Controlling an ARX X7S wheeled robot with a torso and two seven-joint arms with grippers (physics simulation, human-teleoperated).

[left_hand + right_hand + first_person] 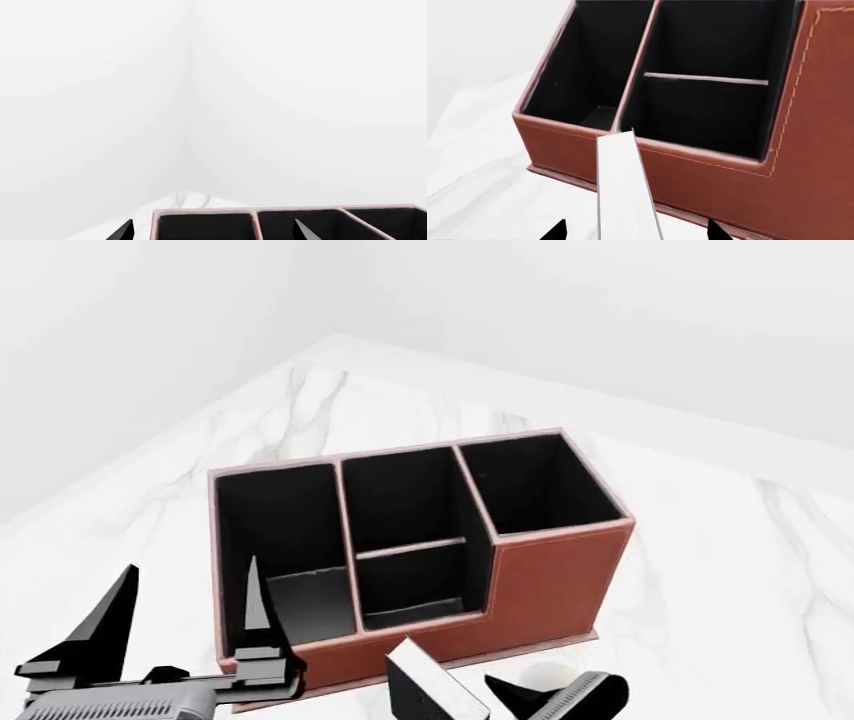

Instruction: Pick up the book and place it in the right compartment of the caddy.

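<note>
1. The book (434,685) is off the table, tilted, at the near front of the caddy (547,585), its white page edge (626,195) facing up; it sits between the fingertips of the right gripper (635,231), which looks clamped on it.
2. The right compartment (541,485), the tallest section, holds nothing visible.
3. The left gripper (180,615) hovers with its two black fingers spread apart over the caddy's wide left section, gripping nothing.
4. The table (721,570) is white marble with grey veining; plain white walls meet in a corner behind it.
5. Count: one book, one caddy with three sections, the middle one split by a divider (704,78).
6. No readable writing; only pale stitching along the caddy's leather-look front.
</note>
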